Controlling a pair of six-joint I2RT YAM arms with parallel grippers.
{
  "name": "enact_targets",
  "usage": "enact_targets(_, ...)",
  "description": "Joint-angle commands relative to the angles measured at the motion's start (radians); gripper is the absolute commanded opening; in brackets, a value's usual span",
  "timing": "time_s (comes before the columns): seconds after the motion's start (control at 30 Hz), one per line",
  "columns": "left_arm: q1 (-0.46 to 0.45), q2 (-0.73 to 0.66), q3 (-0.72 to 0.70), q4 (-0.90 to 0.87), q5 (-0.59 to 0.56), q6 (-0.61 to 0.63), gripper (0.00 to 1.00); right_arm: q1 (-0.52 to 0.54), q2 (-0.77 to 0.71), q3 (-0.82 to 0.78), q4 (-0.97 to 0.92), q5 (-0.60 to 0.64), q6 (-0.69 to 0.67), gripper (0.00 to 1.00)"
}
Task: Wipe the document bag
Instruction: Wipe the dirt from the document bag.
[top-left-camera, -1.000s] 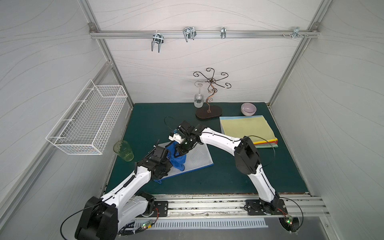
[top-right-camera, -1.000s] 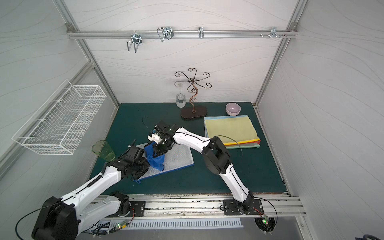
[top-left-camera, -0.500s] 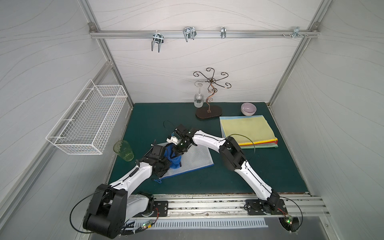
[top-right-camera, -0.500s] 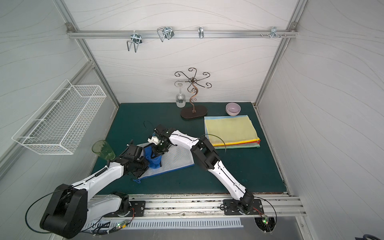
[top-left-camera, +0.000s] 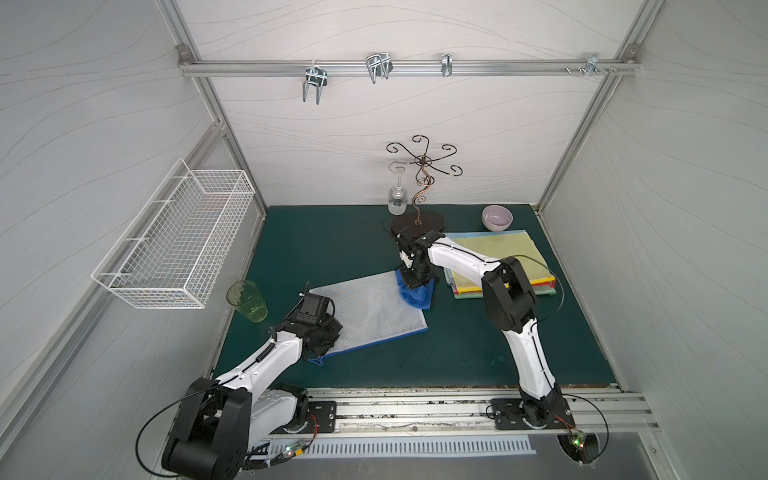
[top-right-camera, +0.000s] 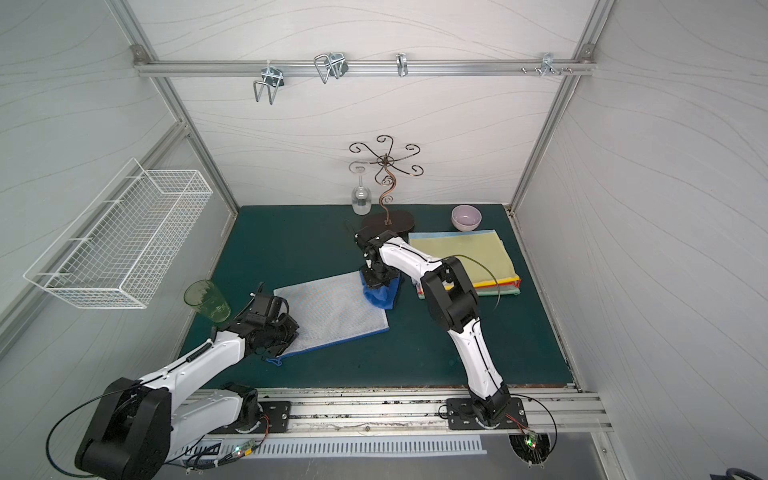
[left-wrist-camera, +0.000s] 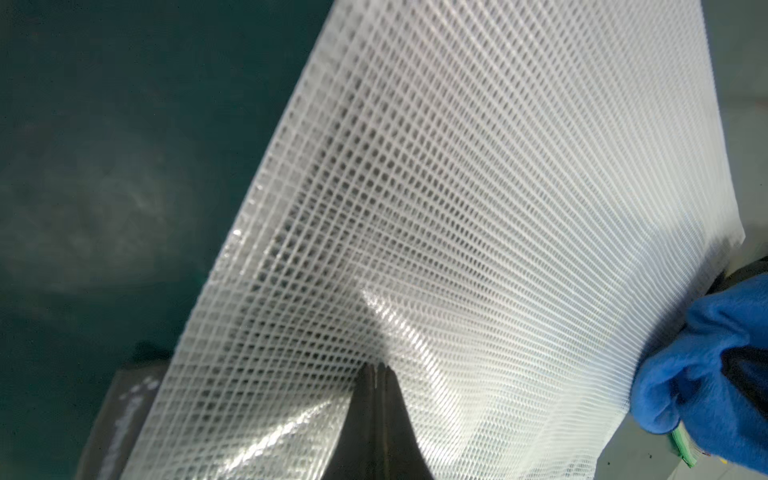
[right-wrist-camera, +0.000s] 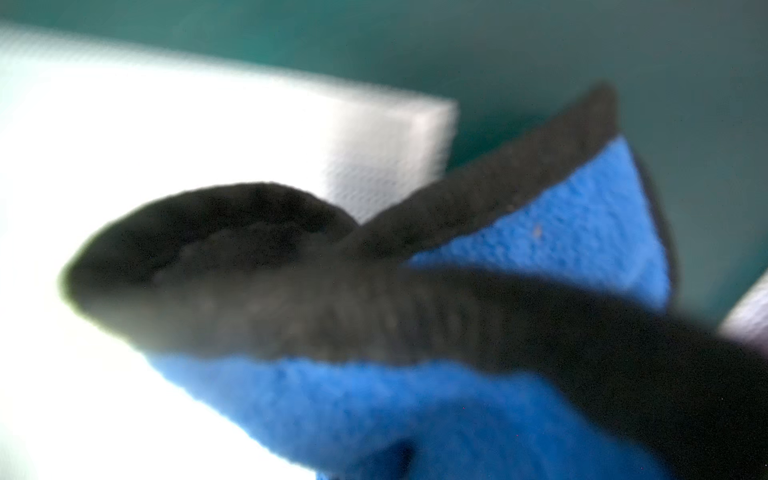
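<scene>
Whereas a second ago the cloth sat left of the bag's centre, close beside the left claw, it now lies at the bag's right end. Green mat (top-left-camera: 457, 353): carries everything. Document bag (top-left-camera: 370, 309): white mesh, blue-edged, flat on the mat, left of centre. Blue cloth (top-left-camera: 419, 297): bunched, partly over the bag's far right corner, partly on the mat. Right gripper (top-left-camera: 416, 284): pinched on the cloth, bearing down. Left gripper (top-left-camera: 332, 330): apparently nipping the bag's near left corner, though the view is partial. Judgement: one stroke across is finished; more may follow.
</scene>
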Motion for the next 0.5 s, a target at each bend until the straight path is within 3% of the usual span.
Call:
enact_targets(0.0,0.000,0.014,-0.033,-0.073,0.009,0.001,0.00,0.162,0.011,0.065,-0.054,-0.298,-0.073,0.00)
enact_targets(0.1,0.000,0.011,-0.031,-0.077,0.009,0.005,0.00,0.193,0.070,0.058,0.018,-0.472,0.038,0.00)
enact_targets(0.2,-0.001,-0.001,-0.037,-0.081,0.007,0.007,0.00,0.189,0.102,0.001,0.083,-0.500,0.116,0.00)
enact_targets(0.3,0.000,-0.008,-0.040,-0.085,0.009,0.007,0.00,0.146,0.095,-0.058,0.059,-0.399,0.134,0.00)
enact_targets(0.47,0.000,-0.020,-0.051,-0.082,0.012,0.009,0.00,-0.005,-0.052,-0.254,-0.014,-0.077,0.132,0.00)
